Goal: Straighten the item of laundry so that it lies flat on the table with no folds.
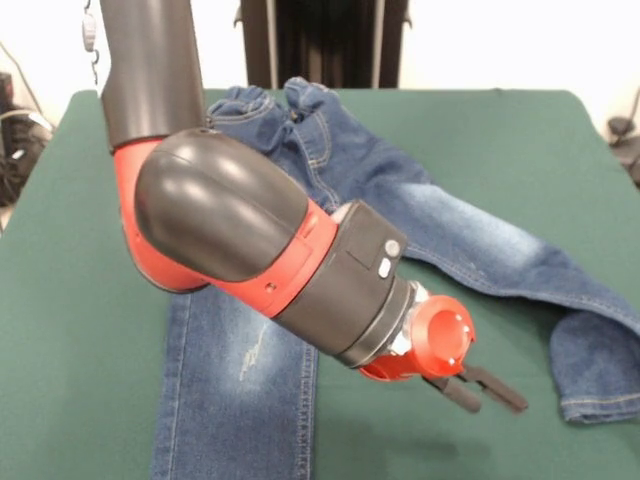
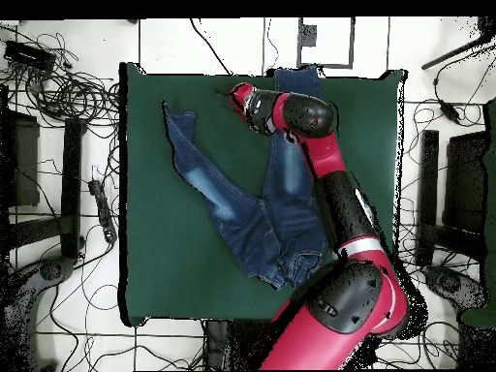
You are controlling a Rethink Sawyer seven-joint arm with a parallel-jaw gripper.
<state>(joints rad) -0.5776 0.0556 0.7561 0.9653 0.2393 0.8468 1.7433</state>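
The item of laundry, a pair of blue jeans (image 1: 480,240), lies on the green table (image 1: 500,130) in a V. One leg runs toward the near edge at the left. The other leg stretches right, and its cuff (image 1: 598,372) is folded over. The waist (image 1: 268,108) is bunched at the far side. My gripper (image 1: 478,392) hangs between the two legs over bare cloth, open, with nothing between its black fingers (image 1: 455,394). In the overhead view the jeans (image 2: 232,203) spread across the table (image 2: 165,262), and the gripper (image 2: 235,94) sits near the top edge, my arm covering part of one leg.
Tangled cables (image 2: 68,92) and dark stands (image 2: 73,184) surround the table on the floor. Green cloth lies bare left of the jeans (image 2: 155,223) and along the right side (image 2: 383,145).
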